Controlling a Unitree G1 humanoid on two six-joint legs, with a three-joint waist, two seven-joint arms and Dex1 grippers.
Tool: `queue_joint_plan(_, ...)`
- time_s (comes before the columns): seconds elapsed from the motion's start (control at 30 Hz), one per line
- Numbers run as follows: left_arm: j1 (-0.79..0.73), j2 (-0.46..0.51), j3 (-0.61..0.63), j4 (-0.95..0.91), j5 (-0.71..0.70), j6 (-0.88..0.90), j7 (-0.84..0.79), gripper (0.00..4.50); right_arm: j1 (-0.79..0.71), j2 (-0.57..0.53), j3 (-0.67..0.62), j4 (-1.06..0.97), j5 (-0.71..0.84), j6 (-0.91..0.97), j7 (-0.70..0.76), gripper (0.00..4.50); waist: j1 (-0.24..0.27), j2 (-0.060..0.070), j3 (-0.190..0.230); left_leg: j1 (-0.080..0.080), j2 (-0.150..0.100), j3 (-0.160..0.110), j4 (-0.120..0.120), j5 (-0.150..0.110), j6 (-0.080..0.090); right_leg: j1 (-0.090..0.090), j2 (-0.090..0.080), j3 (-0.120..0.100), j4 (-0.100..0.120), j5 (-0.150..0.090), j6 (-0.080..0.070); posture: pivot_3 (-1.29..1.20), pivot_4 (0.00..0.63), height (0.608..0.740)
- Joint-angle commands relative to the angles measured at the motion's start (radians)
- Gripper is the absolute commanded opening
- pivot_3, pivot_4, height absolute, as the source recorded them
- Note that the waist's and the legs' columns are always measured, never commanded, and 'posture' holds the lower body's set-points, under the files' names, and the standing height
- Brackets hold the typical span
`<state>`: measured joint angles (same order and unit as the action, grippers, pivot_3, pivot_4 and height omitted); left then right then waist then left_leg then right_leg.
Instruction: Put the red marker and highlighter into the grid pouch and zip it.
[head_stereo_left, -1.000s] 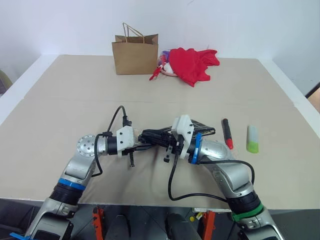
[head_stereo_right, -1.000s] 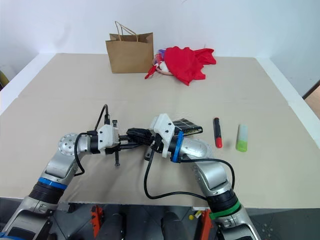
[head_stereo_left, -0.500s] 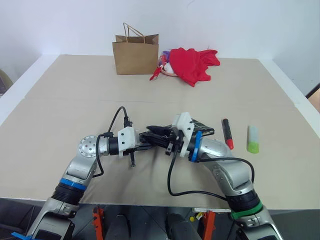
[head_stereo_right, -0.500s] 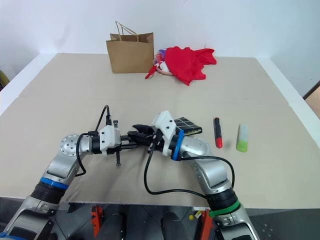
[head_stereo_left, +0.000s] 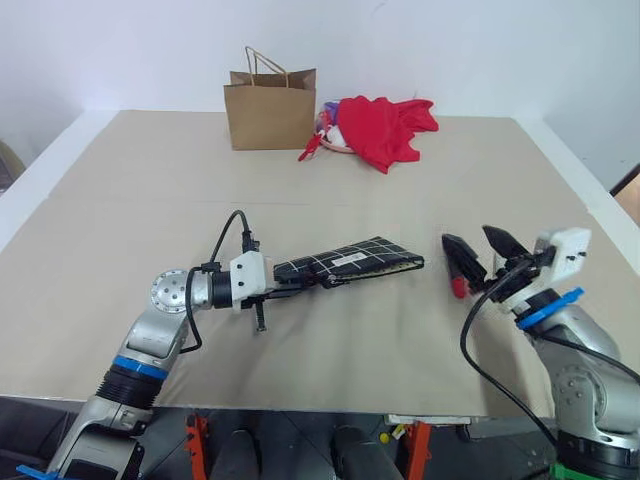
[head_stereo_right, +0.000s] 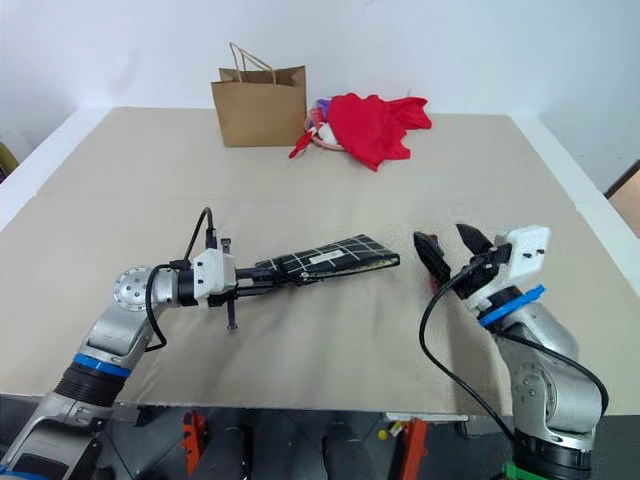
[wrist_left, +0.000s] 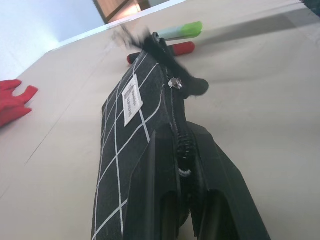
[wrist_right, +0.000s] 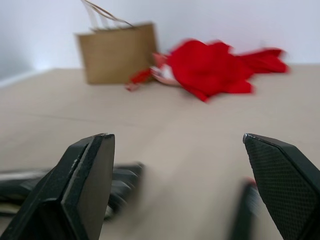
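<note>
A: Anything in the grid pouch (head_stereo_left: 345, 264) yet?

B: No. Left pincer (head_stereo_left: 292, 284) is clenched on its near end, holding it out mid-frame above the table (head_stereo_left: 120, 190). Red marker (head_stereo_left: 456, 270) and highlighter (wrist_left: 181, 31) lie loose at right.

A: Right pincer (head_stereo_left: 478, 252)?

B: Spread wide, empty, over the marker. Loading and zipping remain, I judge.
</note>
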<state>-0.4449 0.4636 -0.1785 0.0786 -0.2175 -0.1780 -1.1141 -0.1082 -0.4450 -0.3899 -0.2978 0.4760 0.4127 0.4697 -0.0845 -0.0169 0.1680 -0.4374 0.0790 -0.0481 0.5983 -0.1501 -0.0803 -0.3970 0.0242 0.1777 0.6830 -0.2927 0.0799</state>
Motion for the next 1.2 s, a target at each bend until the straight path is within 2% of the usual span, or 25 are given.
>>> queue_joint_plan(0.03,-0.022,0.015,0.027,-0.021,-0.027,-0.013,-0.008,0.0,-0.002,-0.012,0.026,0.059,-0.117,-0.082,-0.062,4.45,0.0,0.0,0.0,0.0,0.0,0.0,0.0,0.0,0.0,0.0,0.0,0.0,0.0,0.0,0.0,0.0,0.15,0.74)
queue_joint_plan(0.3,-0.018,0.023,0.026,-0.036,-0.031,-0.009,-0.002,0.0,-0.01,0.035,0.116,0.12,-0.183,-0.045,-0.13,4.45,0.002,0.0,0.0,-0.001,0.0,0.0,0.0,0.0,0.0,0.0,0.0,0.0,0.0,-0.001,0.0,0.0,0.15,0.74)
queue_joint_plan(0.6,-0.005,0.029,0.023,-0.057,-0.03,-0.002,0.005,0.0,-0.006,0.07,0.157,0.156,-0.224,0.049,-0.211,4.45,0.003,0.0,0.0,0.0,0.0,0.0,0.0,0.0,0.0,0.0,0.0,0.0,0.0,-0.001,0.0,0.0,0.15,0.74)
queue_joint_plan(0.7,-0.002,0.028,0.022,-0.063,-0.029,0.001,0.009,0.0,-0.006,0.091,0.167,0.149,-0.229,0.071,-0.237,3.56,0.003,0.0,0.0,0.0,0.0,0.0,0.0,0.0,0.0,0.001,0.0,0.0,0.0,0.0,0.0,0.0,0.15,0.74)
queue_joint_plan(0.8,-0.002,0.027,0.023,-0.062,-0.029,0.001,0.012,0.0,0.002,0.102,0.177,0.136,-0.237,0.085,-0.256,2.14,0.003,0.0,0.0,0.0,0.0,0.0,0.002,0.0,0.0,0.002,0.0,0.0,0.0,0.0,-0.001,0.0,0.15,0.74)
queue_joint_plan(0.83,-0.002,0.027,0.023,-0.062,-0.029,0.0,0.013,0.0,0.007,0.107,0.178,0.128,-0.235,0.09,-0.263,1.5,0.003,0.0,0.0,0.0,0.0,0.0,0.002,0.001,0.0,0.003,0.0,0.0,0.0,-0.001,-0.002,0.0,0.15,0.74)
queue_joint_plan(0.93,-0.004,0.026,0.021,-0.059,-0.027,-0.002,0.014,0.0,0.016,0.114,0.182,0.106,-0.233,0.102,-0.269,0.59,0.005,-0.001,-0.001,0.001,0.0,0.0,0.003,0.001,0.0,0.004,-0.001,0.0,0.0,-0.001,-0.003,0.0,0.15,0.74)
queue_joint_plan(1.03,-0.006,0.025,0.018,-0.057,-0.026,-0.004,0.013,0.0,0.011,0.085,0.196,0.07,-0.231,0.086,-0.228,0.59,0.006,-0.001,-0.001,0.001,0.0,0.0,0.003,0.001,0.0,0.004,-0.001,0.0,-0.001,-0.001,-0.003,0.0,0.15,0.74)
queue_joint_plan(1.1,-0.008,0.025,0.016,-0.056,-0.026,-0.005,0.011,0.0,-0.003,0.031,0.21,0.016,-0.21,0.056,-0.14,0.59,0.006,0.0,0.0,0.001,0.0,0.0,0.002,0.001,0.0,0.004,-0.001,0.0,-0.001,-0.001,-0.002,0.0,0.15,0.74)
queue_joint_plan(1.2,-0.014,0.025,0.015,-0.048,-0.028,-0.007,0.004,0.0,-0.061,-0.08,0.157,-0.051,-0.141,0.019,0.0,0.59,0.006,0.003,0.002,0.0,-0.001,0.0,0.001,0.001,0.0,0.003,-0.001,0.0,-0.001,-0.001,-0.001,0.0,0.15,0.74)
